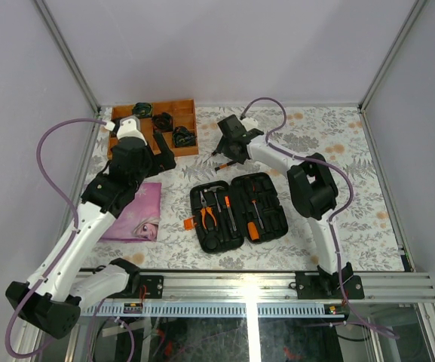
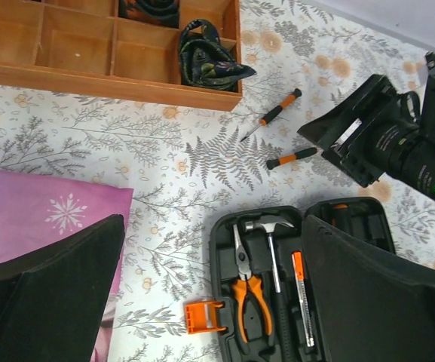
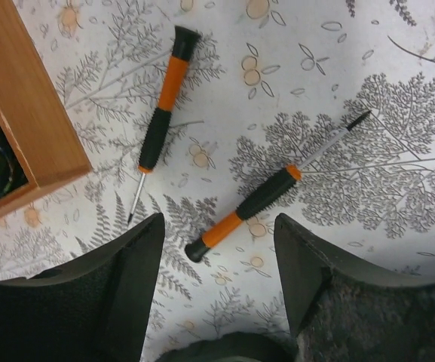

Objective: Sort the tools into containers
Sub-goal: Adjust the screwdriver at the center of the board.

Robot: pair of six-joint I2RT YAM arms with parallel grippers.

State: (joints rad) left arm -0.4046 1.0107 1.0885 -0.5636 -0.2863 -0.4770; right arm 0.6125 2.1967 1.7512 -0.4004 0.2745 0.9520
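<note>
Aluminium rail [image 1: 262,285] along near edge, arm bases on it. Floral tablecloth [image 1: 353,226] covers table. Tool case [image 1: 238,205] lies open near centre. Pliers [image 2: 249,290] and hammer [image 2: 268,226] slotted in its left half, while own finger hides right half in left wrist view. Left gripper [image 2: 213,219] spread wide, nothing held. Farther back, right gripper [image 3: 219,226] has jaws apart above screwdriver [image 3: 266,192] lying on cloth. Second screwdriver [image 3: 160,113] near wooden tray [image 1: 157,124] — both screwdrivers barely show from top. White walls behind.
</note>
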